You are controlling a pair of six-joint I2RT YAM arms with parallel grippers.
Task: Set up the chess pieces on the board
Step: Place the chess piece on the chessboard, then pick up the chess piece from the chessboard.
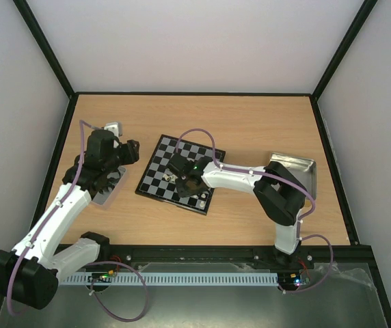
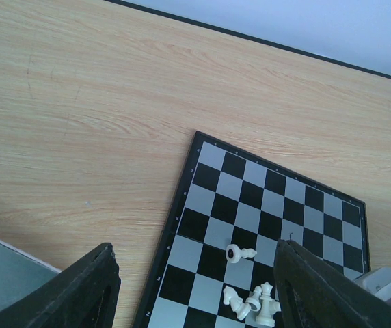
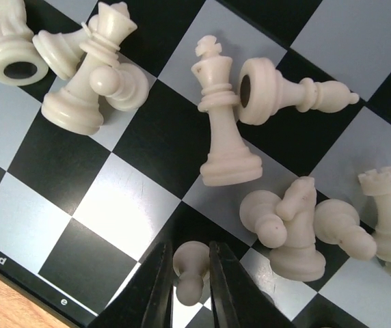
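Your right gripper [image 3: 189, 249] is over the board [image 1: 156, 172], which lies mid-table. Its jaws are drawn in to a narrow slit, and its fingers [image 3: 158, 287] sit against both sides of a cream pawn [image 3: 189, 273] near the rim marked d and e. At 12 o'clock from that pawn a king [image 3: 220, 119] stands upright, with a bishop [image 3: 291, 92] lying on its side just at the king's 2 o'clock. A knight [image 3: 298, 229] stands at the pawn's 2 o'clock among loose pawns, a rook [image 3: 387, 219] beyond it. More cream pieces [image 3: 79, 75] lean together at 10 o'clock.

Your left gripper [image 1: 128, 152] hangs at 9 o'clock from the board, above the table [image 2: 100, 102]. Its jaws are spread wide with nothing in them. A plastic bin [image 1: 106, 195] lies under that arm and a tray [image 1: 298, 167] at the board's 3 o'clock
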